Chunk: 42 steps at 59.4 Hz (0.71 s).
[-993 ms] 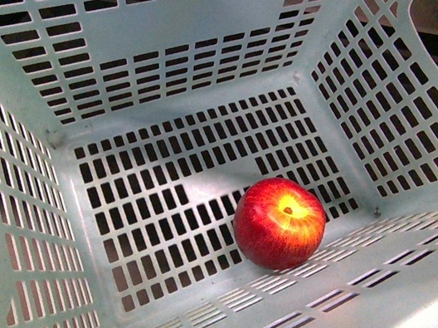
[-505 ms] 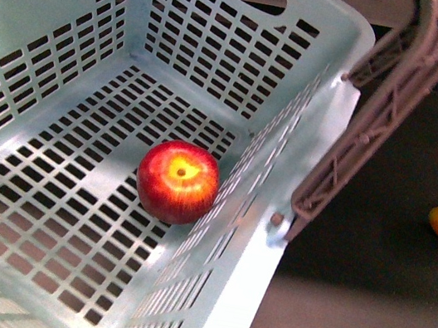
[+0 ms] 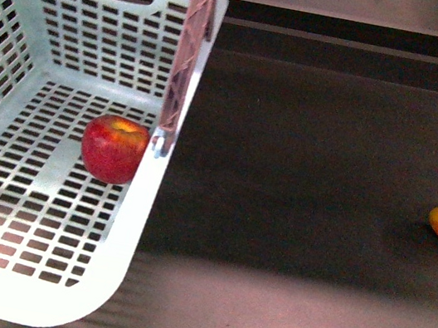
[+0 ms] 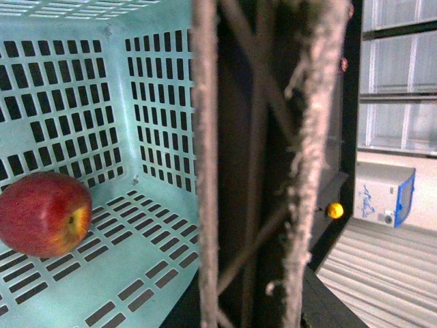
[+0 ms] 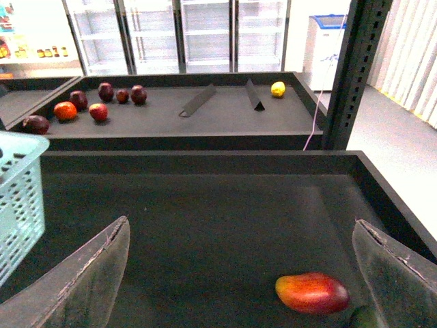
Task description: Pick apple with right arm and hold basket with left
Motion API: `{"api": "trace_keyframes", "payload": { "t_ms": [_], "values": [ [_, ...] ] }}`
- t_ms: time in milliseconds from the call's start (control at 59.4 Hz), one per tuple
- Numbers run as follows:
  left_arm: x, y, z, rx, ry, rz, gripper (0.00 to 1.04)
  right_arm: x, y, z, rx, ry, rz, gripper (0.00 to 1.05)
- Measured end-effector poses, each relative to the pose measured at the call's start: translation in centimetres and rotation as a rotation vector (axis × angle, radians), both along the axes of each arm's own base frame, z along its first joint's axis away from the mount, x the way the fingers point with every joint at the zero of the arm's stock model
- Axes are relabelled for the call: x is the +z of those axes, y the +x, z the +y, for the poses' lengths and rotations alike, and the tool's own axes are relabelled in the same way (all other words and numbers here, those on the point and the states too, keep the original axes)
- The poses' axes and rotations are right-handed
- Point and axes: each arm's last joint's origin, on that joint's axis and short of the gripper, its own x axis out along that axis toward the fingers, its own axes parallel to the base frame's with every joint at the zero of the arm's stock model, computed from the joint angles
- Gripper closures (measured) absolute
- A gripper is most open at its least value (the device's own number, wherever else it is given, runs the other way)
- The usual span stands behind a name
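Left gripper [image 3: 163, 136] shows only one brownish lattice finger [image 4: 308, 171], which curves down over the right-hand wall of the aqua basket [image 3: 135, 226] with its tip resting at the rim. The other finger is out of sight, so I cannot tell whether the wall is pinched. In the left wrist view that finger fills the middle of the picture, with the slotted basket interior beside it.

The red apple [image 3: 112, 149] lies on the basket floor close against that same wall, just beside the fingertip, with its yellowish patch facing up. Half a second ago the basket took up the left and centre of the front view and the apple lay nearer the middle. Now basket, apple and finger have all shifted well to the left, and much more of the dark table [image 3: 310, 171] is uncovered. A second ago the basket interior filled the whole view.

Right gripper [image 5: 240, 229] hangs above the dark table with its two grey fingers [image 5: 92, 273] spread wide and nothing between them. An elongated red-orange fruit [image 5: 312, 292] lies on the table near one finger. In the front view this fruit sits at the right edge, where it was half a second ago, well apart from the basket.
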Motion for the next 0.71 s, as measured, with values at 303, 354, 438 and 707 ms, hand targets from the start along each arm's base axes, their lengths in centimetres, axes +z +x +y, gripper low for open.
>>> {"api": "trace_keyframes", "payload": {
  "t_ms": [303,354,438,707],
  "values": [
    [-4.8,-0.1,2.0,0.031,-0.044,0.135,0.98,0.0,0.0,0.0,0.000,0.000,0.000,0.09],
    [-5.1,0.0,2.1,0.032,-0.049,0.139,0.98,0.0,0.0,0.0,0.000,0.000,0.000,0.09],
    [-5.2,0.3,2.3,0.032,-0.063,0.124,0.98,0.0,0.0,0.0,0.000,0.000,0.000,0.09],
    [-6.8,1.1,2.7,0.028,-0.076,0.146,0.98,0.0,0.0,0.0,0.000,0.000,0.000,0.09]
  ]
}}
